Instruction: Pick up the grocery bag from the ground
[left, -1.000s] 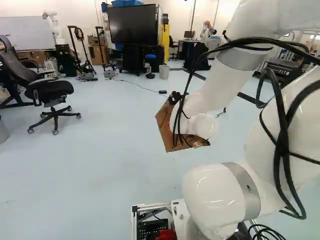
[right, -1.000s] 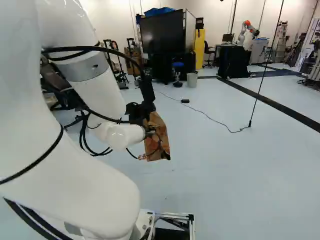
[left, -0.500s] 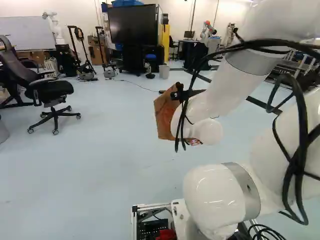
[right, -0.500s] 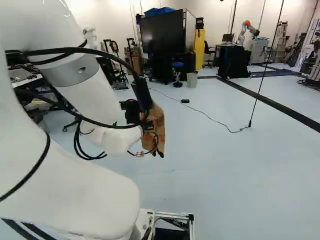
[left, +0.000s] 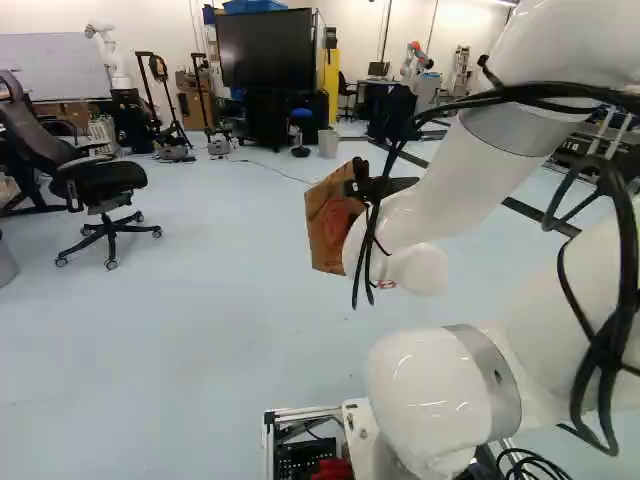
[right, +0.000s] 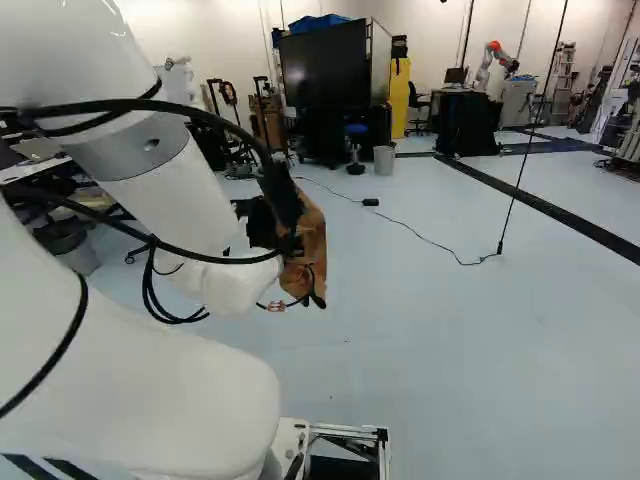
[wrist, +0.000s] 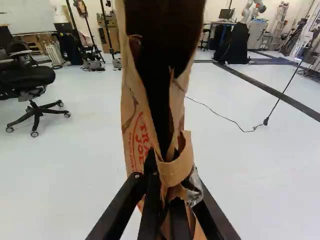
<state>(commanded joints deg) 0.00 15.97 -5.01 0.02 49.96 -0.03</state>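
The black gripper (left: 366, 187) shows at the arm's end in the left base view, partly behind cables. Against it is the brown paper grocery bag (left: 328, 232), held up ahead of the wrist. The right base view has the bag (right: 314, 240) just beyond the wrist, partly covered by the arm. In the wrist view the gripper (wrist: 167, 186) is shut on the bag's crumpled paper near a torn strip or handle. Red print marks the bag's side (wrist: 137, 142), and its dark opening faces the camera. The orange pads are hidden.
An office chair (left: 100, 190) stands at the left of the left base view. A large screen (right: 325, 65), a bin (right: 384, 160) and a blue stool stand farther back. A cable (right: 430, 240) runs over the floor to a thin upright pole. Another robot (right: 495, 62) is behind.
The arm has risen and drawn back slightly, and the bag has moved and turned with the gripper. The base has not moved.
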